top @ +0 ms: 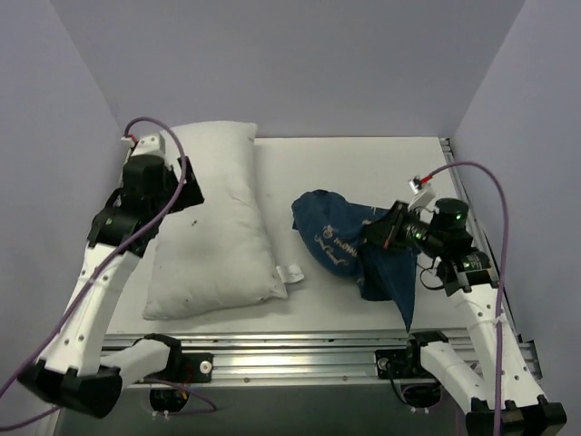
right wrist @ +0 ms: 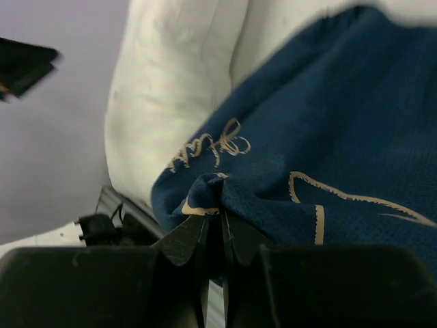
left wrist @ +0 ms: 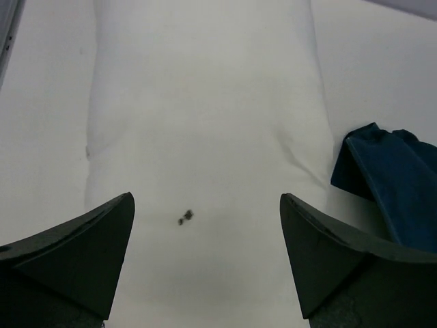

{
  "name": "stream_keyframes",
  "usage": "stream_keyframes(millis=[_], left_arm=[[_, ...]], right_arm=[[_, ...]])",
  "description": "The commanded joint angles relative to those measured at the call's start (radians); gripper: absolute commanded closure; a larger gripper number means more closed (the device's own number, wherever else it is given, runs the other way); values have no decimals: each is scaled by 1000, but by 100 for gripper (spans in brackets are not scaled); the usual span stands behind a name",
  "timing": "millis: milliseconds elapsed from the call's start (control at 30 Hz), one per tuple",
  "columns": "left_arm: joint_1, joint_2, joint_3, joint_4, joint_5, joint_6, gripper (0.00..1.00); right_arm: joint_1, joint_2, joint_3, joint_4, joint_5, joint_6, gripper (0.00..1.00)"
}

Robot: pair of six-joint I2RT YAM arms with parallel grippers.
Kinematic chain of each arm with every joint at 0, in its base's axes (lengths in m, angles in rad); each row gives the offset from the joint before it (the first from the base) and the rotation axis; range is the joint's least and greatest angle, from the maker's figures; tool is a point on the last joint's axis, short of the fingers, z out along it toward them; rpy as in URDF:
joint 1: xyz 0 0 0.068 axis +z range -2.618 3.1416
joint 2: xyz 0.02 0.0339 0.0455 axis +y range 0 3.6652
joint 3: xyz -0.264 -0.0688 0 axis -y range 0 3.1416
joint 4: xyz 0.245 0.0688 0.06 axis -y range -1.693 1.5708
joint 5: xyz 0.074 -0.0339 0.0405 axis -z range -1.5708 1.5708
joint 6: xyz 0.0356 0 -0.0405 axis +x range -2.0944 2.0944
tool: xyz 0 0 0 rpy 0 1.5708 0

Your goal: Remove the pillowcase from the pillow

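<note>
One white tabletop (top: 363,163) fills the middle of the overhead view. Pale lilac panels (top: 300,64) wall it on three sides and a ribbed metal rail (top: 300,350) runs along its near edge.

On the left half lies a plump, plain white rectangular pillow (top: 213,218), uncovered, its long side running away from the arms. To its right, with a strip of table between, sits a crumpled dark navy fabric pillowcase (top: 338,238) printed with cream line drawings and cursive script. The cloth is too bunched for the script to be read. One pointed tail of it hangs down over the rail.

From the right, a white and black arm reaches into the heap. The right gripper (right wrist: 217,225) is pinched closed on a raised fold of the pillowcase. Its wrist view shows the two dark fingertips pressed together with navy cloth caught between them. From overhead those fingertips show dark against the fabric.

The left gripper (left wrist: 206,205) sits over the far left part of the pillow, spread wide and holding nothing. Its two dark fingers (left wrist: 75,260) are cut off at the bottom corners of the wrist view. They do not touch the pillow.

Thin purple cables (top: 136,127) loop from each arm.

A small white tag (top: 290,272) juts from the pillow's near right corner. Tiny dark specks (left wrist: 185,216) mark the pillow between the left fingers.
</note>
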Motion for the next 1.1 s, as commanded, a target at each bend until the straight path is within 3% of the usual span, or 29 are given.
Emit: stream_keyframes(millis=[0, 133, 233, 300, 433, 467, 567, 767, 1067], left_arm=[[3, -155, -35, 14, 22, -33, 6], [4, -338, -89, -60, 6, -27, 6], [6, -438, -103, -127, -11, -26, 6], [6, -483, -109, -170, -14, -24, 6], [6, -566, -103, -251, -23, -29, 6], [6, -575, -98, -280, -42, -27, 6], [6, -600, -85, -330, -60, -18, 6], [6, -633, -34, -393, -86, -10, 6], [6, -669, 121, -466, -137, 11, 6]], right_arm=[[56, -13, -158, -76, -1, -53, 94], [186, -32, -278, -134, 92, -62, 87], [245, -47, -278, -202, 180, -72, 83], [282, -58, -258, -243, 208, -83, 75], [291, -59, -167, -314, 237, -155, 46], [291, -50, -137, -341, 276, -184, 31], [292, -23, -19, -381, 326, -223, 16], [289, 22, 200, -374, 575, -250, 0], [289, -12, 413, -361, 1118, -267, 0]])
